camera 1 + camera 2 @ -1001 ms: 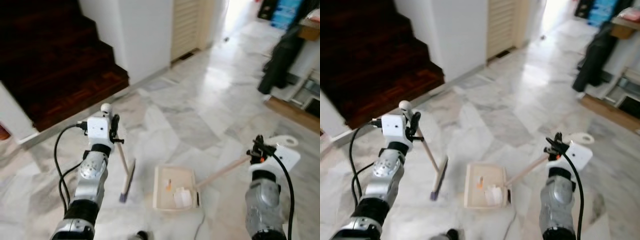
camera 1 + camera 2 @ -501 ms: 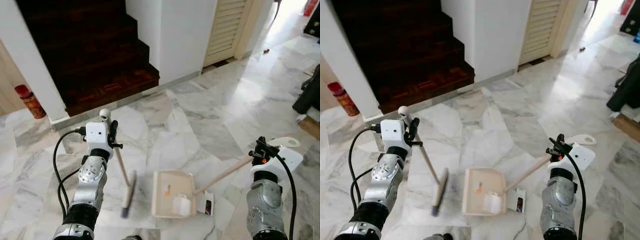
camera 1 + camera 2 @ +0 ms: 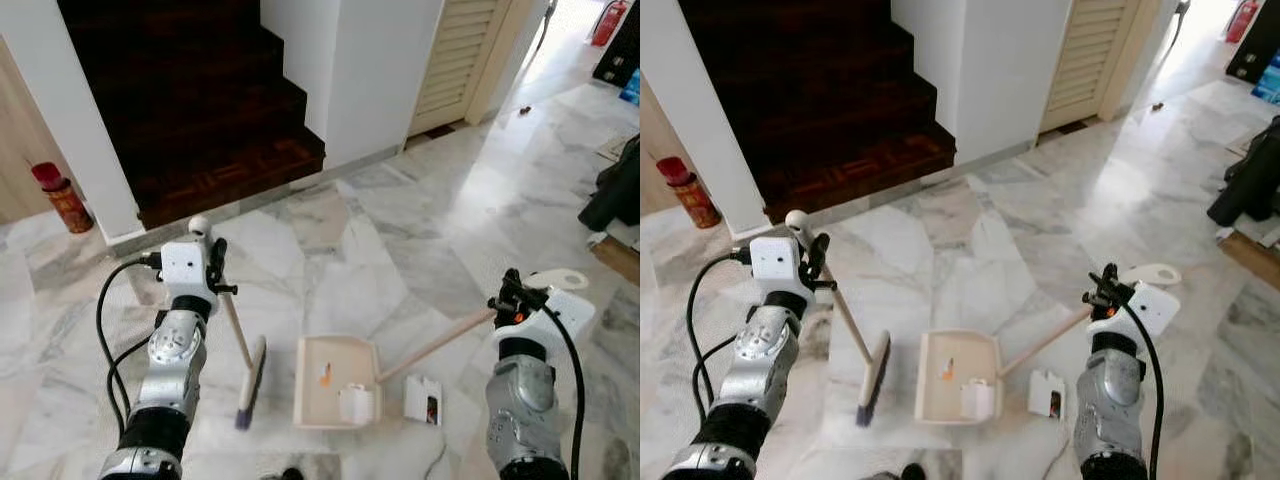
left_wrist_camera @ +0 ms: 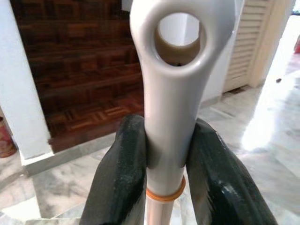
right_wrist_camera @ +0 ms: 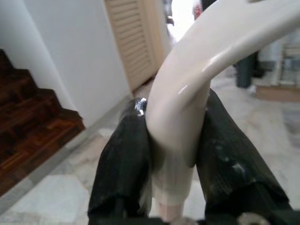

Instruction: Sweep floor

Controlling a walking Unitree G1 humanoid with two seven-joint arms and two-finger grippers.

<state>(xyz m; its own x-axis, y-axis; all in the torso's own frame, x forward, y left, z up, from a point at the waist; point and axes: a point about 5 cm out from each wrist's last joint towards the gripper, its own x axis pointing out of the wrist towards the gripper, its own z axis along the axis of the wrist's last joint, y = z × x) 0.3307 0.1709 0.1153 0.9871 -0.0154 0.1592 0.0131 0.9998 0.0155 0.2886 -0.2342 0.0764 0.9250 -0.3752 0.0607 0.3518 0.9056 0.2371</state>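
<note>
L gripper [image 4: 165, 154] is clamping the broom [image 3: 243, 362] handle top, bristles resting just left of the dustpan [image 3: 335, 380], R gripper [image 5: 174, 154] is clamping its long handle to steady it for scraps, w/ a small white packet [image 3: 422, 398] lying just right of pan.

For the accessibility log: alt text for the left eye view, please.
Left gripper holds a broom on the marble floor; right gripper holds a dustpan carrying litter. A small packet lies beside the pan, dark stairs behind.
</note>
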